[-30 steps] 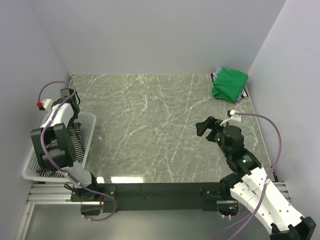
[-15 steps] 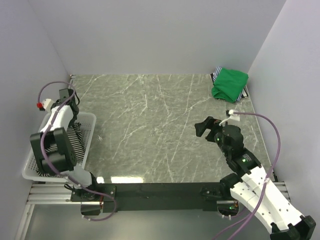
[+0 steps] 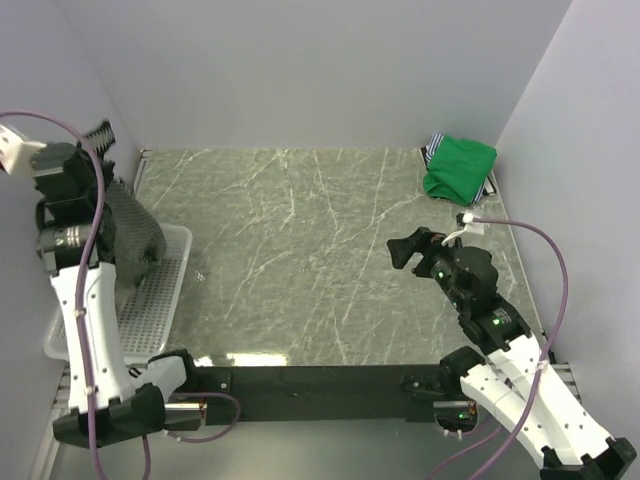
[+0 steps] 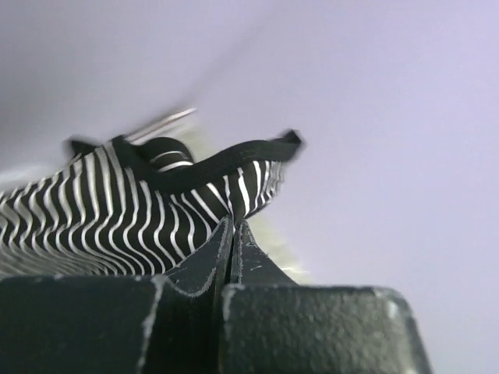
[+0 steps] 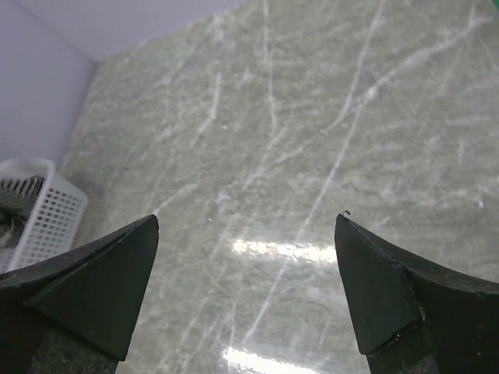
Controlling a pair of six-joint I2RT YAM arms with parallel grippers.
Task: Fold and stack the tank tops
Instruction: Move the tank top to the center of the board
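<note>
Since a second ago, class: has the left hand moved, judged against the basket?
Yes. The left hand has risen out of the white mesh basket, up and leftward in the overhead view, lifting the striped tank top with it.

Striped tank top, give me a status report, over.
Left gripper shut on striped tank top, which hangs over white basket. Right gripper open, empty, above table. Green tank top folded at far right corner. No obstruction seen.

Left pincer (image 4: 232, 227) rising high above the white mesh basket (image 3: 165, 295), pulling the striped tank top (image 3: 135, 235) up with it, cloth now dangling instead of lying inside.
</note>
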